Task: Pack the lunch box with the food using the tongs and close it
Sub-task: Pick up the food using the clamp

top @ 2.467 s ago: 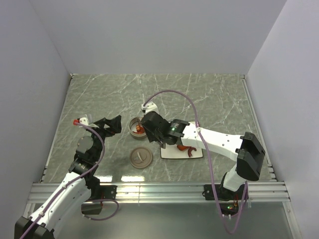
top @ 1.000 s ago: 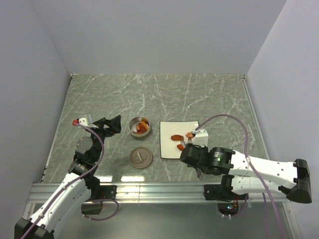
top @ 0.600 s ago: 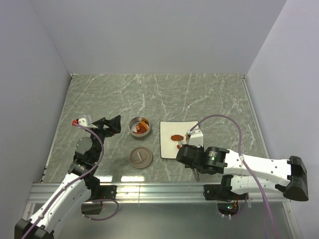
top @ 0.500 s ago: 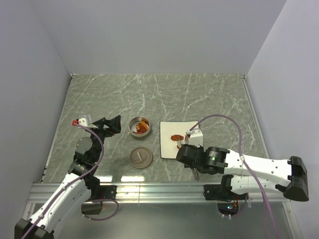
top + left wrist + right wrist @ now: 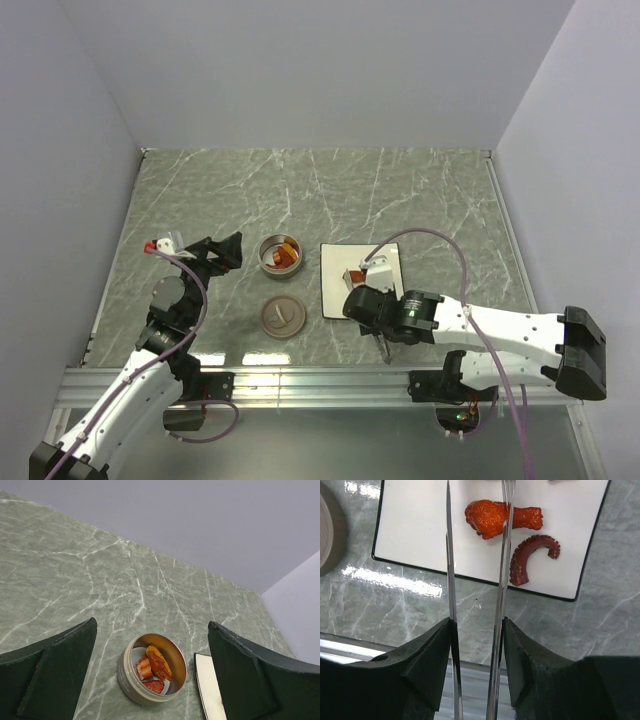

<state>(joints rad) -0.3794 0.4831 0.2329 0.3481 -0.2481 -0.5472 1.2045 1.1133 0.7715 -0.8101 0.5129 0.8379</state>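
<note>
There on the marbled tabletop [image 5: 400, 200], a white plate [image 5: 420, 530] lay right of the open lunch box [image 5: 131, 680], with the lid [image 5: 281, 317] nearer the arms. The left fingers [image 5: 55, 680] stood wide and empty. The right fingers [image 5: 427, 660] clasped the tongs [image 5: 450, 580], their arms parted over a drumstick [image 5: 487, 517] beside a curled piece [image 5: 527, 555]. More food [image 5: 156, 666] sat inside the box.

There is one round lunch box [image 5: 131, 680], and at least three pieces of food [image 5: 157, 666] can be counted in it. One lid [image 5: 281, 317] lies at the lunch box's 6 o'clock. One white plate [image 5: 420, 525] sits at its 3 o'clock, bearing at least three pieces, among them one drumstick [image 5: 492, 517] and one curved piece [image 5: 530, 555]. There is one pair of tongs [image 5: 451, 580].
</note>
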